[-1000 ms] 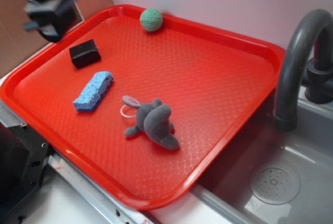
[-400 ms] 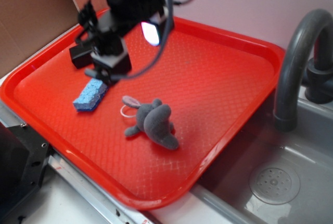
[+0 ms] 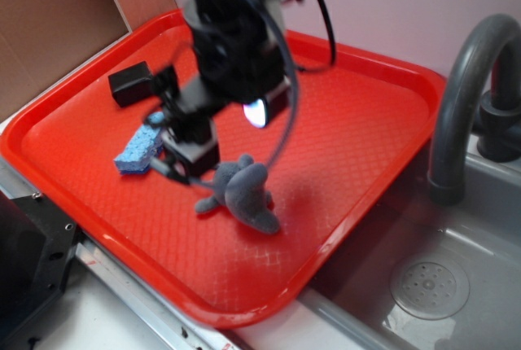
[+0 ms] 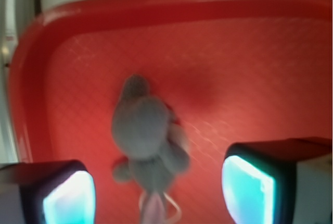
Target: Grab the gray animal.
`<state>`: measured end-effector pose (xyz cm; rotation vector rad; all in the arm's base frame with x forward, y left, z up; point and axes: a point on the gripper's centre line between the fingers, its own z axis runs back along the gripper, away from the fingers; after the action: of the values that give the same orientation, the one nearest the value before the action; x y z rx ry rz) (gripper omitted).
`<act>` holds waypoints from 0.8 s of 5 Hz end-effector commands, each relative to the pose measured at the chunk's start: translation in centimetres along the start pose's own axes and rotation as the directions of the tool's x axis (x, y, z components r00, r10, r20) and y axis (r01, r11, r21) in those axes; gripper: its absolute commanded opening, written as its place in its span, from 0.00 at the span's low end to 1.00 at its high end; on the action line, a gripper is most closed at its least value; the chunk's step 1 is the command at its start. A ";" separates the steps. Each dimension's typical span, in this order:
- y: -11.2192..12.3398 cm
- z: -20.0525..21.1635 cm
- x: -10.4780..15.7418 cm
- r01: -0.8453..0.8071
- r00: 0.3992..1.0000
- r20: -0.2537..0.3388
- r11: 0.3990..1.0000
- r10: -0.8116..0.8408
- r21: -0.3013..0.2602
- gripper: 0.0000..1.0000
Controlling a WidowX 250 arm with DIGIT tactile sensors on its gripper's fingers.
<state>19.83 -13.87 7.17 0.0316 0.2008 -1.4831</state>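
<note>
The red tray [image 3: 342, 106] fills the counter beside a gray sink [image 3: 456, 277] and faucet [image 3: 468, 81]. The gripper [image 4: 156, 193] hangs over the tray with its 2 fingers [image 4: 250, 182] spread wide and empty. The gray animal [image 3: 240, 193] lies on the tray between them, with a blue sponge [image 3: 137, 153] and a black block [image 3: 130, 84] nearby.

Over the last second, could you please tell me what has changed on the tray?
The arm swept in from the far left corner across the tray; its tool, jaws open, is now just above the gray animal, not yet gripping it. The animal, sponge and black block have not moved. The green ball is now hidden behind the arm.
</note>
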 end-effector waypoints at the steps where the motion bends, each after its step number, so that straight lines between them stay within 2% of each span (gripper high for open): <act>1: -1.4 -3.3 1.7 0.034 0.998 -0.043 0.999 -0.034 -0.011 1.00; 2: -0.9 -4.9 -0.1 0.026 0.996 -0.086 0.999 -0.028 -0.027 1.00; 3: -0.3 -5.8 -1.4 0.011 0.995 -0.098 0.999 -0.014 -0.039 0.70; 4: 0.4 -5.7 -1.8 0.041 0.994 -0.096 0.999 -0.044 -0.033 0.00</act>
<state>20.28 -11.80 1.94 0.0815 0.3008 -1.5156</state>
